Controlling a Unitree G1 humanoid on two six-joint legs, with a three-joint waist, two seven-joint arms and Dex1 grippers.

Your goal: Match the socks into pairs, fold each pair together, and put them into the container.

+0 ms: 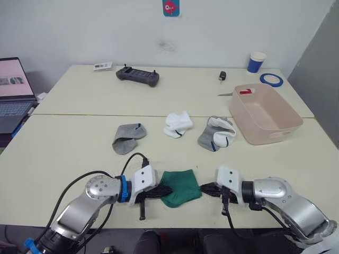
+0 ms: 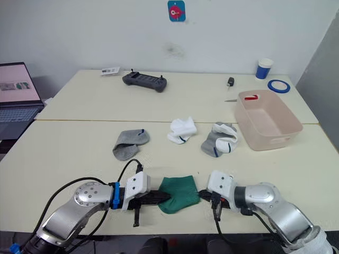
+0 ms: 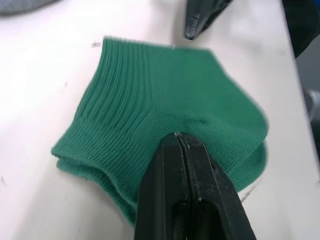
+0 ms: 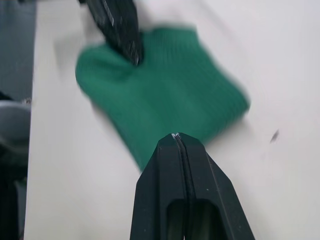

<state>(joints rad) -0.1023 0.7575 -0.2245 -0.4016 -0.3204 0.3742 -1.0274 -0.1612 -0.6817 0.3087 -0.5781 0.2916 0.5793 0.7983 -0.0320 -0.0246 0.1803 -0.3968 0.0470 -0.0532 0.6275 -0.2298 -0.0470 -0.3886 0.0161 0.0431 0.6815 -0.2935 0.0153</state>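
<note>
Green pair [image 1: 180, 187] folded at near desk edge, well apart from container [image 1: 265, 114]. Left gripper [image 3: 176, 137] jaws closed, pressing on it; right gripper [image 4: 176, 137] jaws closed, empty. Risk: nudged fold opens or slides off edge.

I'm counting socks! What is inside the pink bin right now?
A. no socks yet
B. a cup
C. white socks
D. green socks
A: the pink bin has no socks in it, and the green socks lie on the table's front edge between both grippers.
</note>
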